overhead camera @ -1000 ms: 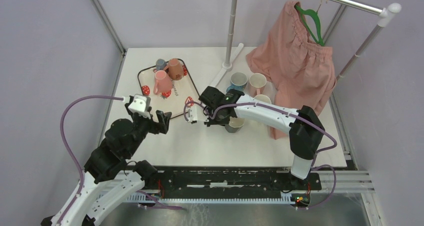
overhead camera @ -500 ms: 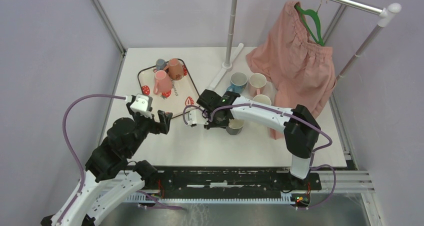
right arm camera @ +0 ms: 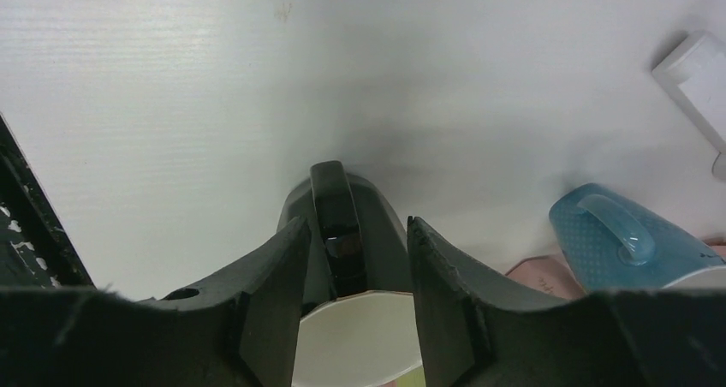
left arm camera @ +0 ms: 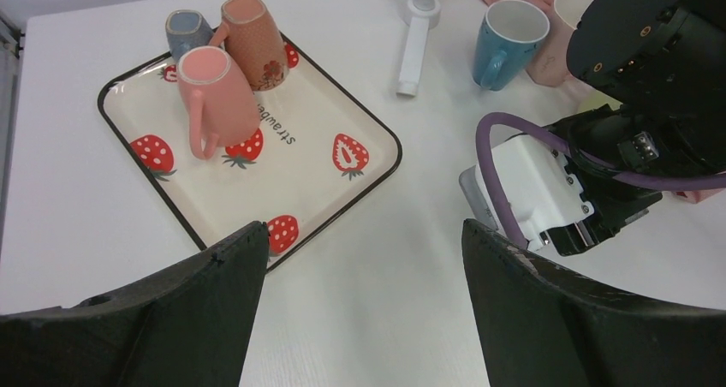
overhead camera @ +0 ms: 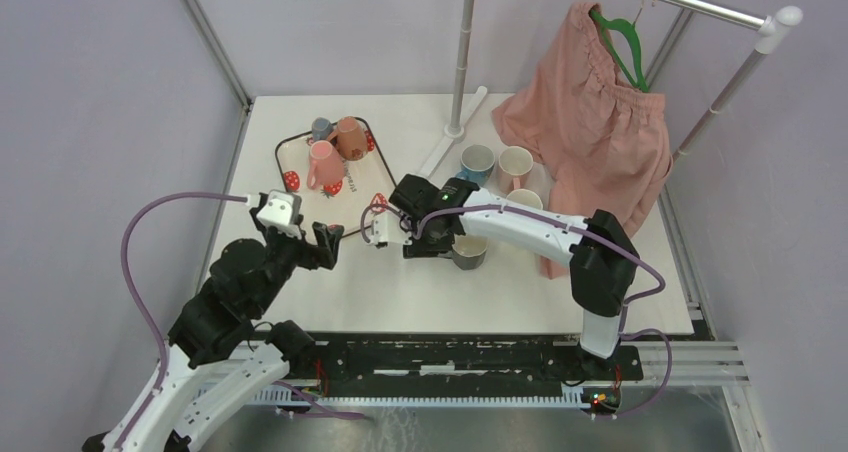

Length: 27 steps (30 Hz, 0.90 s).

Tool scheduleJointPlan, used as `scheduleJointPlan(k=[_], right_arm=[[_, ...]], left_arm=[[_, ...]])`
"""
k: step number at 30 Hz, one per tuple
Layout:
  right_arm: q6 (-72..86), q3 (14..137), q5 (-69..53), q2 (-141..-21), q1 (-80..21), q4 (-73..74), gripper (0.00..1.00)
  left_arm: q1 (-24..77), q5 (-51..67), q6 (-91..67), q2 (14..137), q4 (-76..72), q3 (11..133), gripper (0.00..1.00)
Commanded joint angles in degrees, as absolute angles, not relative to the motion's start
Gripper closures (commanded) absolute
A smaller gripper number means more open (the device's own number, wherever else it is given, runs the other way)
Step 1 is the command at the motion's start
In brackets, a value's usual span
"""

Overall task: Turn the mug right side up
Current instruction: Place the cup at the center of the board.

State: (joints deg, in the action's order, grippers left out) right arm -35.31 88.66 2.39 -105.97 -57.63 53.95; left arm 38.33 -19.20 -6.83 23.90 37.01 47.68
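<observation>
Dark grey mug (overhead camera: pixel 472 256) upright on counter (overhead camera: pixel 400 297), centre-right, handle lengthwise between right hand's (right arm camera: pixel 355 229) parted, unclamped fingers; left hand (left arm camera: pixel 360 233) wide, empty, farther off by tray (left arm camera: pixel 214 194).

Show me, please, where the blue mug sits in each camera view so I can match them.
Top external: blue mug right of centre, upper half.
Left wrist: blue mug at top, right of middle.
Right wrist: blue mug at lower right, handle facing the camera.
Shared landmark: white rack foot.
</observation>
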Motion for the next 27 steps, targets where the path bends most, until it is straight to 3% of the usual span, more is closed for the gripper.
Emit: scheduleJointPlan(k=[1,10,20,27], right_arm=[[-32.87,92.18,2.15,-103.01,-58.10,55.31,0.47],[-18.50,83.32,-2.33,-89.36,-58.12,40.87,0.46],[28.08,68.78,10.47,-81.12,-58.10,22.89,0.46],[54.81,68.66,20.31,-84.39,-58.30,30.08,0.44]], left_arm=[[38.23,-20.04,-9.61,21.52,34.21,47.86,0.11],[38.23,-22.64,-11.45,13.65,33.48,45.28,0.11],[38.23,-21.80,-12.22,13.36,34.02,43.97,0.11],[38.23,-20.66,-12.27,14.30,34.02,43.53,0.11]])
